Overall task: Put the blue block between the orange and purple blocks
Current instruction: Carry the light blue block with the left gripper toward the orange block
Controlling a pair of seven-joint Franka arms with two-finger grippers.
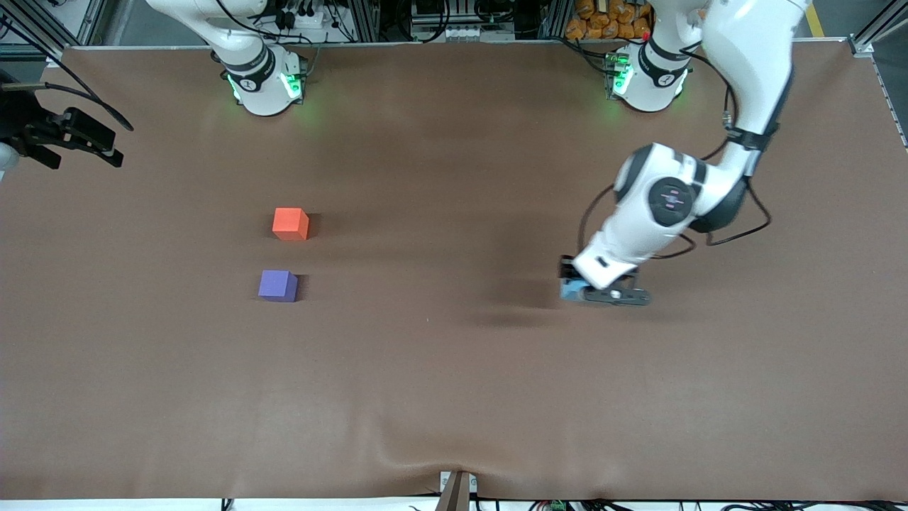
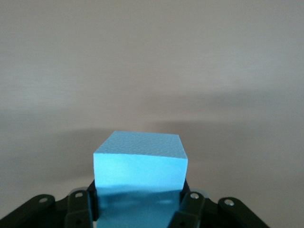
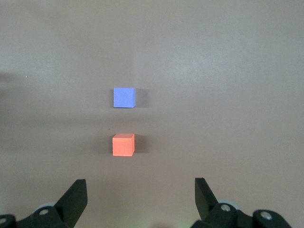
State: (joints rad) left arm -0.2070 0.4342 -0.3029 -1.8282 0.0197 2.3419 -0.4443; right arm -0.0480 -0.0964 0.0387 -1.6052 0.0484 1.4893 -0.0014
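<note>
A brown matte sheet covers the table (image 1: 440, 369), lying smooth except for a slight ripple at the edge nearest the front camera, and soft shadows fall across it. Along the top of the front view, past the two arm bases with their green lights, stand metal frames, cables and a heap of orange bags (image 1: 611, 20). Only the front view takes in both arms at once: the left pincer (image 1: 604, 292) is raised above the table toward the left arm's end, while the right pincer (image 1: 67, 138) waits at the right arm's edge of the table. There the blue block (image 1: 572, 289) shows merely as a sliver beside the pincer's dark body. The left wrist view shows it plainly: the blue block (image 2: 140, 178) is a light sky-blue cube with a faintly grainy top face, clamped between the black fingers (image 2: 189, 209), which are closed against its two sides. The right wrist view shows what the front view does not, the right pincer (image 3: 140, 197) with its fingers spread wide and nothing between them. The orange block (image 1: 290, 223) and the purple block (image 1: 277, 285) sit apart with a gap between them, well away from the blue block, the purple one nearer the front camera.
</note>
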